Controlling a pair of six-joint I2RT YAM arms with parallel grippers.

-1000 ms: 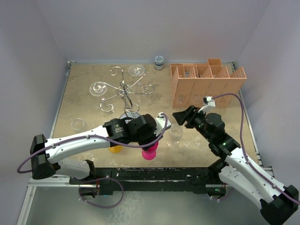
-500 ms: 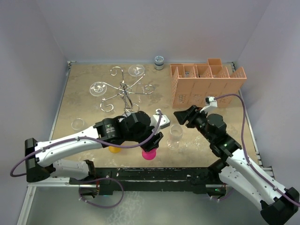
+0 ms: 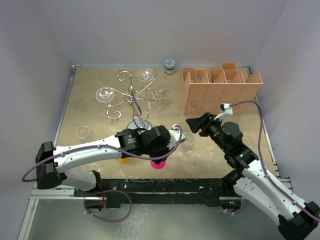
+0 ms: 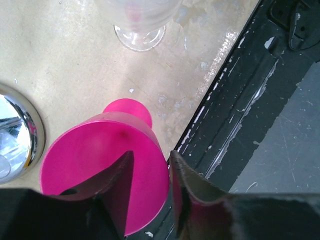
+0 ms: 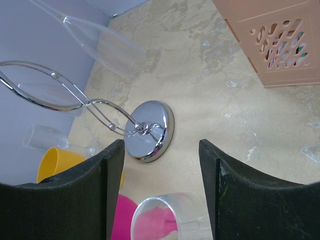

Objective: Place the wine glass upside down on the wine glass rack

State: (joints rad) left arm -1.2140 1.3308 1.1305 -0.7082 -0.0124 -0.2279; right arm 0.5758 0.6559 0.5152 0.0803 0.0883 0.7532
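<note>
Movement on the left first: the left arm (image 3: 90, 150) has swung its wrist back to the right since half a second ago. The left gripper (image 4: 152, 155) now hangs over the pink cup (image 4: 100, 165) by the near edge of the table (image 3: 90, 115). Its jaws are partway apart, one finger over the cup's mouth and the other outside the rim; whether they pinch that rim, can't tell. The wine glass (image 3: 188, 146) hasn't budged: upright on its foot, just right of the pink cup, close to the near edge. The right gripper (image 5: 160, 145) has barely shifted, poised above and just beyond the glass, jaws wide, holding nothing. The rack (image 3: 132, 95) stands farther back, left of centre, with other glasses (image 3: 105, 95) hanging from its arms. A yellow cup (image 3: 121, 160) sits left of the pink one. It's tight at the near edge, where the black rail (image 4: 240, 100) runs just beside the pink cup. Bare table lies between the glass and the orange box (image 3: 220, 90) toward the far right corner.
</note>
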